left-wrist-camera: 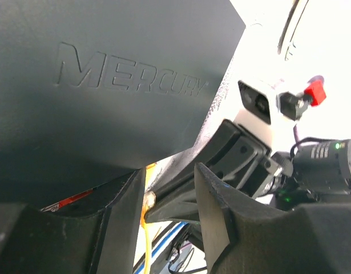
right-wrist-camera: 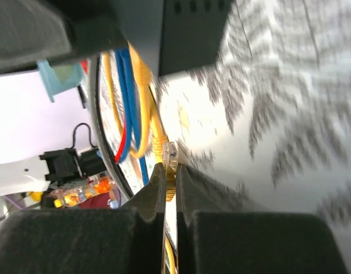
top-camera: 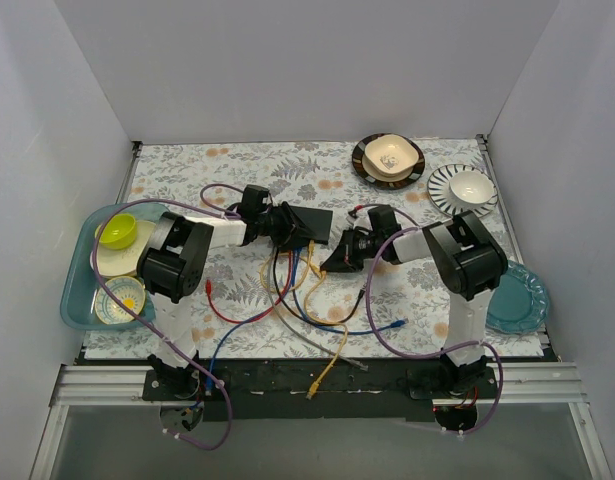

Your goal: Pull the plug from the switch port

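The switch is a flat dark box in the middle of the table; it fills the top of the left wrist view. My left gripper is at its left end, and its jaws stand apart with nothing between them. My right gripper sits just in front of the switch and is shut on a yellow cable's plug. The plug's clear tip is free, a short way from the switch's socket edge. The plug also shows in the left wrist view.
Blue, red and yellow cables run from the switch's front edge over the mat towards the arm bases. A teal tray with a green bowl is at the left. Plates and bowls stand back right, a teal plate at the right.
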`<state>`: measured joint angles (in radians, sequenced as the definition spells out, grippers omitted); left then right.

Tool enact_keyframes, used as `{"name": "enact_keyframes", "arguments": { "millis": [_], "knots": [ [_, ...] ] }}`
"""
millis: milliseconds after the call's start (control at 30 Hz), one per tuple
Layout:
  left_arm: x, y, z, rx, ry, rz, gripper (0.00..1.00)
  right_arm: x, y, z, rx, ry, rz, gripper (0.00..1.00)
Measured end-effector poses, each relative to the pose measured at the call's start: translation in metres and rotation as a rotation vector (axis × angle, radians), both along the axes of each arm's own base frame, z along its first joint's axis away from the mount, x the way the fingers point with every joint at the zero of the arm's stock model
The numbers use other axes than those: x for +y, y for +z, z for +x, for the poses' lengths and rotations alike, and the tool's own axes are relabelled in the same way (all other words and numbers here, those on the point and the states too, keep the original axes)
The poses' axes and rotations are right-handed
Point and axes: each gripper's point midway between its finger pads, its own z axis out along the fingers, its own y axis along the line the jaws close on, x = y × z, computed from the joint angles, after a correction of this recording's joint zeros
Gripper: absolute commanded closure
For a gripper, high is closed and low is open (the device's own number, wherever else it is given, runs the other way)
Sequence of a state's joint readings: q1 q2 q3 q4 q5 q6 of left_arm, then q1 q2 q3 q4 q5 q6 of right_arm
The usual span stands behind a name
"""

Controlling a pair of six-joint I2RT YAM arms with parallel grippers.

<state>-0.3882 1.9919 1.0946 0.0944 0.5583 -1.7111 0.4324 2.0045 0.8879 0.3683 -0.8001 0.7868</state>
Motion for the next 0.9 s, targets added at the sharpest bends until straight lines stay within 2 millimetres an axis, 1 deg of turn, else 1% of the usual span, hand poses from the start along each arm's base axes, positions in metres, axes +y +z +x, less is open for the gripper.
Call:
{"name": "enact_keyframes", "arguments": {
  "millis": [67,133,167,200,233,267,300,367,400,467,533,567,633,700,733,767,800,833,867,900],
  "knots": [
    [0.000,0.000,0.000,-0.002,0.001,0.002,0.60,-0.005,0.001,-0.003,-0.002,-0.019,-0.036,0.99],
    [0.001,0.001,0.001,-0.006,0.004,0.007,0.59,-0.019,0.002,-0.008,-0.019,-0.065,-0.124,0.99],
    [0.002,0.002,0.001,-0.010,0.008,0.013,0.58,-0.028,0.003,-0.008,-0.036,-0.096,-0.184,0.94],
    [0.003,0.003,0.002,-0.017,0.012,0.019,0.57,-0.037,0.004,-0.007,-0.056,-0.123,-0.239,0.83],
    [0.006,0.004,0.003,-0.024,0.018,0.029,0.56,-0.048,0.005,-0.006,-0.077,-0.152,-0.297,0.69],
    [0.009,0.007,0.005,-0.034,0.027,0.042,0.55,-0.061,0.008,-0.002,-0.109,-0.189,-0.367,0.45],
    [0.012,0.009,0.007,-0.043,0.032,0.049,0.54,-0.069,0.011,0.000,-0.133,-0.213,-0.408,0.38],
    [0.019,0.013,0.010,-0.064,0.048,0.078,0.53,-0.084,0.020,0.006,-0.183,-0.256,-0.468,0.26],
    [0.023,0.013,0.012,-0.070,0.057,0.093,0.53,-0.089,0.027,0.011,-0.218,-0.280,-0.490,0.25],
    [0.028,0.017,0.016,-0.085,0.070,0.113,0.52,-0.092,0.039,0.017,-0.261,-0.306,-0.494,0.24],
    [0.032,0.024,0.022,-0.112,0.087,0.129,0.52,-0.088,0.050,0.026,-0.293,-0.316,-0.482,0.24],
    [0.033,0.027,0.025,-0.125,0.092,0.134,0.52,-0.083,0.055,0.032,-0.306,-0.316,-0.472,0.28],
    [0.036,0.035,0.035,-0.153,0.113,0.142,0.52,-0.068,0.066,0.046,-0.340,-0.305,-0.434,0.32],
    [0.040,0.042,0.043,-0.174,0.131,0.143,0.52,-0.049,0.074,0.057,-0.363,-0.284,-0.377,0.38],
    [0.043,0.043,0.047,-0.182,0.145,0.146,0.52,-0.035,0.078,0.064,-0.379,-0.266,-0.340,0.41],
    [0.045,0.044,0.050,-0.184,0.154,0.149,0.53,-0.026,0.078,0.067,-0.385,-0.251,-0.318,0.47],
    [0.049,0.043,0.052,-0.184,0.166,0.152,0.53,-0.013,0.076,0.070,-0.377,-0.229,-0.287,0.49],
    [0.053,0.043,0.055,-0.182,0.176,0.153,0.54,-0.006,0.072,0.070,-0.371,-0.213,-0.271,0.51],
    [0.056,0.042,0.058,-0.179,0.185,0.154,0.54,0.004,0.065,0.069,-0.348,-0.193,-0.249,0.52],
    [0.059,0.040,0.063,-0.177,0.194,0.153,0.54,0.009,0.058,0.068,-0.330,-0.184,-0.240,0.53]
  ]
}}
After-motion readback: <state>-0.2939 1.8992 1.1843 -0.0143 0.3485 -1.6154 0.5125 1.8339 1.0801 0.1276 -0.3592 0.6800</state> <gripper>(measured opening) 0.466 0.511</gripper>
